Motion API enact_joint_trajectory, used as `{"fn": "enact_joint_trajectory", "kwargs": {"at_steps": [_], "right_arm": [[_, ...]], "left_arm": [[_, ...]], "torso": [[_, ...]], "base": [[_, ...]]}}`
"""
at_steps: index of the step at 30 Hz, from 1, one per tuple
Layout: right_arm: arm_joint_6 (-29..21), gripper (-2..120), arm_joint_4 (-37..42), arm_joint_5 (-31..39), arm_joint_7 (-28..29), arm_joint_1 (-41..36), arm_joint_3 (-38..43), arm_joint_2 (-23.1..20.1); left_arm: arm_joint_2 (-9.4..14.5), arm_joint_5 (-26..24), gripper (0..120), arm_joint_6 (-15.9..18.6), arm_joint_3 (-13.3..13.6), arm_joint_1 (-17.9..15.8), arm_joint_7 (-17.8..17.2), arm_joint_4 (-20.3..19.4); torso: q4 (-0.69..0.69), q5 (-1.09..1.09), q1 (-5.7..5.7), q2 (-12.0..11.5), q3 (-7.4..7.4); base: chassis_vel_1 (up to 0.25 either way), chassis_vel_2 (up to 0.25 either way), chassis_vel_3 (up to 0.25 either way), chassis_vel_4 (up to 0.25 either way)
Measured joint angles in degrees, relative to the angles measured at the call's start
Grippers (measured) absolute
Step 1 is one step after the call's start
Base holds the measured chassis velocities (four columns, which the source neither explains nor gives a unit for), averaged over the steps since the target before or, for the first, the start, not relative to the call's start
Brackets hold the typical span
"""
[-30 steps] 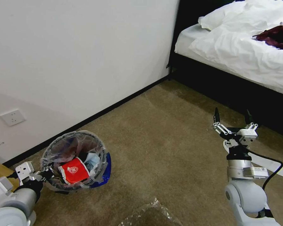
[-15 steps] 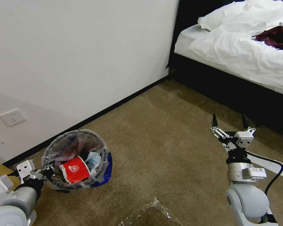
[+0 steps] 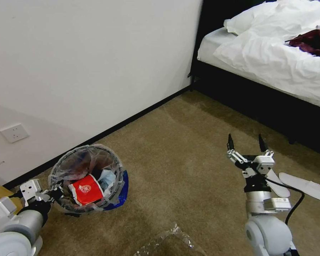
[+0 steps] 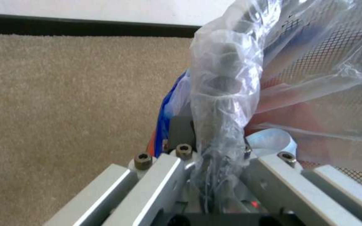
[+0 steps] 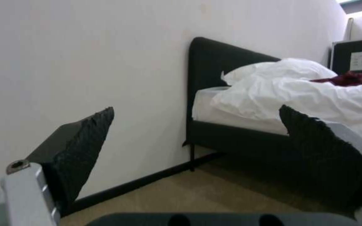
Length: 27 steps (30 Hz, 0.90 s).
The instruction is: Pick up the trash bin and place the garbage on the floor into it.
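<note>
The left gripper (image 3: 55, 195) has its fingers pinched on the near rim of the trash bin (image 3: 87, 179), the plastic-wrapped rim bunched between them — the left wrist view shows that crinkled liner (image 4: 225, 94) squeezed between the two metal finger frames, with the mesh wall (image 4: 315, 59) of the bin and a blue strip beside it. The bin is at the left side of the floor (image 3: 174, 170), close to the black baseboard (image 3: 138, 115) of the white wall (image 3: 96, 53); whether its base touches the carpet cannot be told. Inside it lie pieces of the garbage: a red-and-white carton (image 3: 86, 188) toward the near side and a pale blue mask (image 3: 106, 176) just beside it, both below the rim. A blue patch (image 3: 122, 185) shows on the side of the bin facing the middle of the floor. The right gripper (image 3: 245, 144) is held above the right part of the floor with its two dark fingertips (image 3: 230, 141) spread wide and nothing between them — in the right wrist view the two serrated pads (image 5: 86, 138) stand well apart, framing the wall and the bed (image 5: 281, 94). Just beyond the right wrist a flat white slipper (image 3: 304, 185) lies on the carpet near the dark bed frame. A wall socket (image 3: 13, 132) sits low on the wall above the bin's side, and a patch of shiny clear plastic (image 3: 170, 241) lies at the near edge of the floor.
</note>
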Motion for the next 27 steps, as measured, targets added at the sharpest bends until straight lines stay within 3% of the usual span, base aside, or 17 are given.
{"fn": "enact_joint_trajectory", "kwargs": {"at_steps": [27], "right_arm": [[0.7, 100, 0.4, -1.3, -0.8, -0.6, 1.1, 1.8]], "left_arm": [[-0.5, -0.1, 1, 1.1, 0.2, 0.4, 0.9, -0.8]], "torso": [[0.00, 0.00, 0.00, 0.0, 0.00]], "base": [[0.000, 0.000, 0.000, 0.000]]}}
